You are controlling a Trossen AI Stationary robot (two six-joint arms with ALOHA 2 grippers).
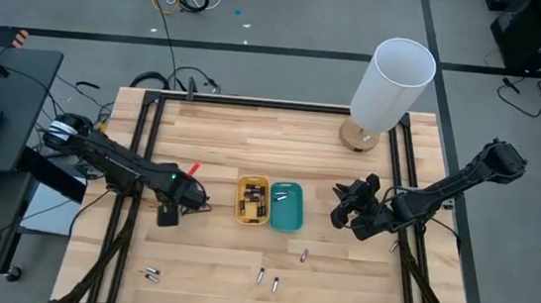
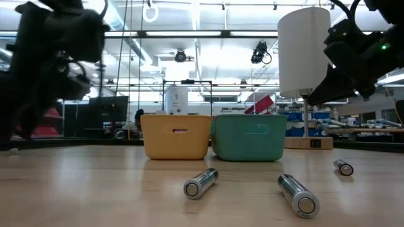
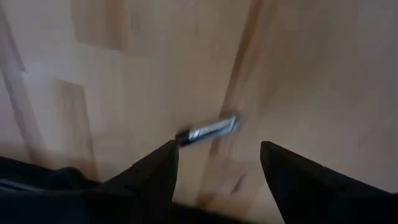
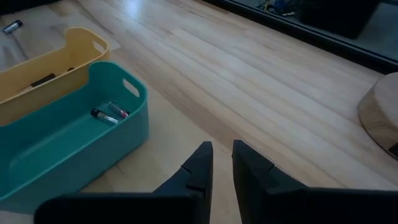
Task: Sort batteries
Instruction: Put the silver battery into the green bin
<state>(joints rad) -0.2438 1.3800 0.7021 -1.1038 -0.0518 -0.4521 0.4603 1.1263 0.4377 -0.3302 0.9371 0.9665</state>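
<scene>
Silvery batteries lie on their sides on the wood near the table's near edge: a pair, two more and one. In the low view three of them show. At mid-table stand the yellow tray, holding several cells, and the teal tray, with two cells on its floor. My left gripper is left of the yellow tray, open, above the wood, with one battery lying just beyond its fingertips. My right gripper is right of the teal tray, fingers narrowly apart and empty.
A lamp with a tall white shade stands on a round wooden base at the far right of the table. Black frame rails run along the table's left and right sides. Bare wood lies between the trays and the near batteries.
</scene>
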